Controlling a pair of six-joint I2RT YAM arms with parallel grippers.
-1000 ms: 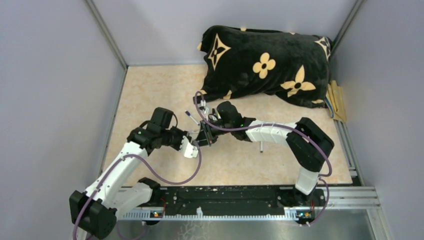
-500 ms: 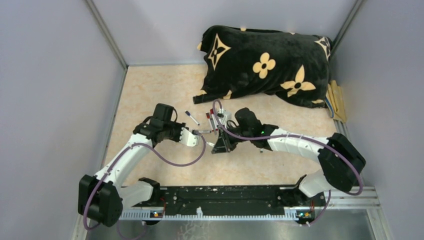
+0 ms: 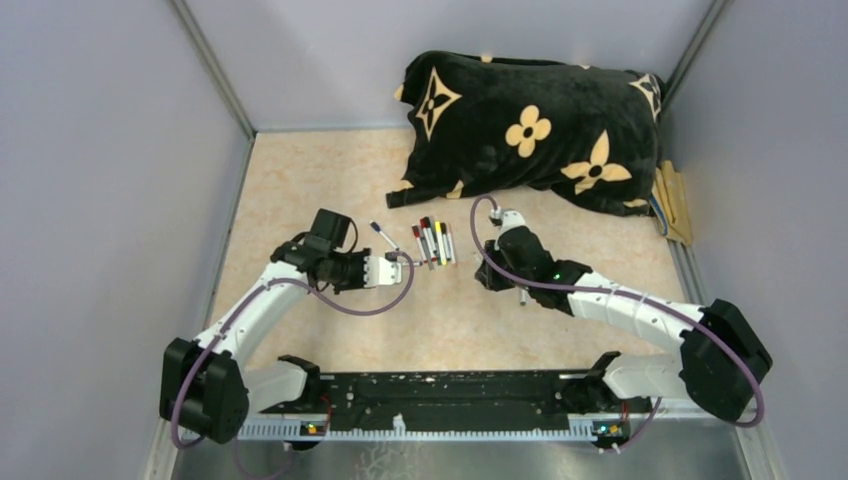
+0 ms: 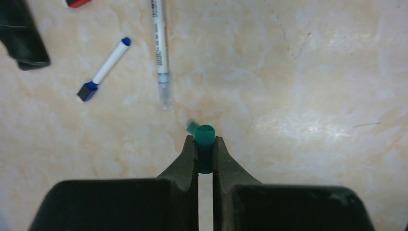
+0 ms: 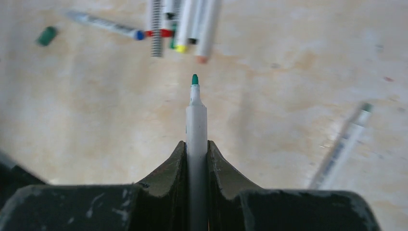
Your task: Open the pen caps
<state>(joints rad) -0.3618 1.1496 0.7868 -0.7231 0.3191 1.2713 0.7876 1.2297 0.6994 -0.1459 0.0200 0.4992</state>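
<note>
This is a robotics lab test cell. Plain grey wall panels (image 3: pixel 110 150) held by aluminium corner posts (image 3: pixel 215 70) box in a beige marbled tabletop (image 3: pixel 300 180) at the left, back and right. In front of it, the left arm (image 3: pixel 245 315) and right arm (image 3: pixel 630 312) are bolted to a metal rail (image 3: pixel 720 395).

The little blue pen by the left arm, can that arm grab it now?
Probably not yet: the left gripper is shut on a teal cap. The blue pen lies close by, uncovered.
</note>
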